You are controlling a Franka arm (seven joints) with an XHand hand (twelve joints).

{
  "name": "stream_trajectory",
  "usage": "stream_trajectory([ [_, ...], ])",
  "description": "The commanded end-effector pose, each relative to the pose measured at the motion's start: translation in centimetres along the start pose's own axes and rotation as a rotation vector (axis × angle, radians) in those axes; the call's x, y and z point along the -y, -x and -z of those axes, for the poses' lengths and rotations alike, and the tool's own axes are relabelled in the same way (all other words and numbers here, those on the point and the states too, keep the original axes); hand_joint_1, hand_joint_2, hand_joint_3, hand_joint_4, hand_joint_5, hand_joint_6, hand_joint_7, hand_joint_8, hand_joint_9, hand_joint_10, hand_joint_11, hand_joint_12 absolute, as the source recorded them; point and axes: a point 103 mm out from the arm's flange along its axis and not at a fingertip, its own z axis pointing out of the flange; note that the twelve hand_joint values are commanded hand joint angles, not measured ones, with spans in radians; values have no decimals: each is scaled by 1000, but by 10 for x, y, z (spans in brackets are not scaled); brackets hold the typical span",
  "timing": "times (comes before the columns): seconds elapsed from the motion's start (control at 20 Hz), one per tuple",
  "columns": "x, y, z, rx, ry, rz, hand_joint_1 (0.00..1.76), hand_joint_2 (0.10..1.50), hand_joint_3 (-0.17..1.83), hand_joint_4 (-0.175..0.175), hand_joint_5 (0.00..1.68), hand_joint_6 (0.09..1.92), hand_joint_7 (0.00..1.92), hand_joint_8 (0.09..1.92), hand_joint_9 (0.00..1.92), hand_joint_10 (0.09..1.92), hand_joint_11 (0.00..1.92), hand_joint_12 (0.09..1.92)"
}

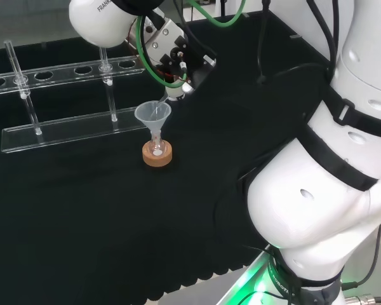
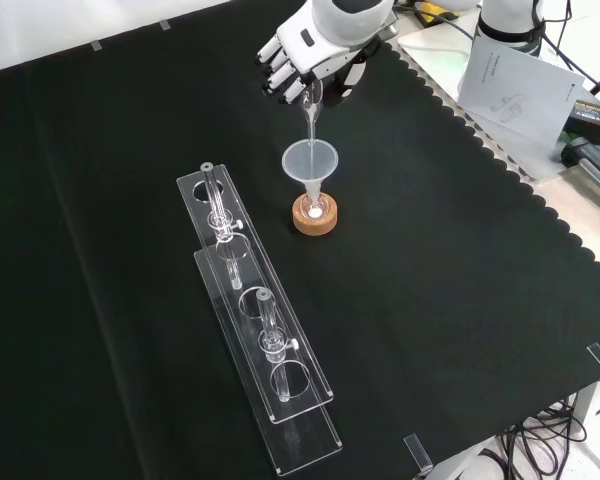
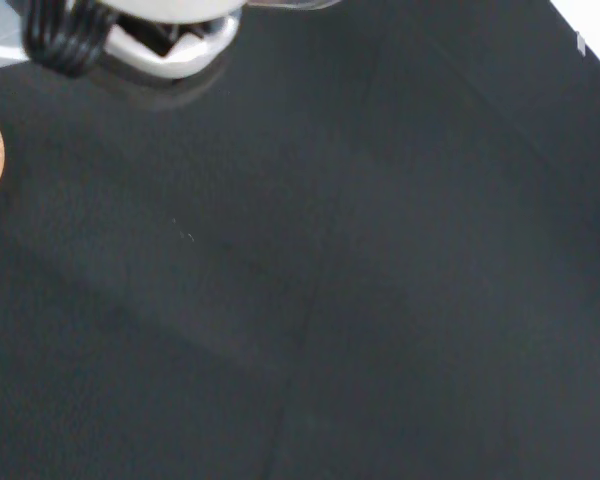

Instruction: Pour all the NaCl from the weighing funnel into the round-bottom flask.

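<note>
hand [image 2: 315, 50] grasps the weighing funnel [image 2: 311, 105], tipped spout-down into a clear funnel [image 2: 310, 163] on the round-bottom flask [image 2: 314, 208] in its cork ring [image 2: 314, 222], mid-cloth.

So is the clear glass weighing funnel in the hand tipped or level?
Tipped: the weighing funnel, held in the hand, points steeply down into the clear plastic funnel.

Arm link lettering: partial dark print on the white rounded arm link [image 1: 98, 19], cut off by the frame edge; not read off.
Paper sheet: white printed sheet [image 2: 515, 85]; print too small to read.
</note>
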Motion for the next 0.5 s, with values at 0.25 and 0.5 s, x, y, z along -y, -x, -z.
stream_trajectory([
  [0.25, 0, -1, 2, 35, -3, -2, 1102, 705, 599, 175, 1221, 742, 636, 642, 985, 335, 744, 1092],
  [0.5, 0, -1, 3, 61, -5, -4, 1102, 705, 599, 175, 1222, 741, 635, 642, 986, 334, 744, 1091],
])
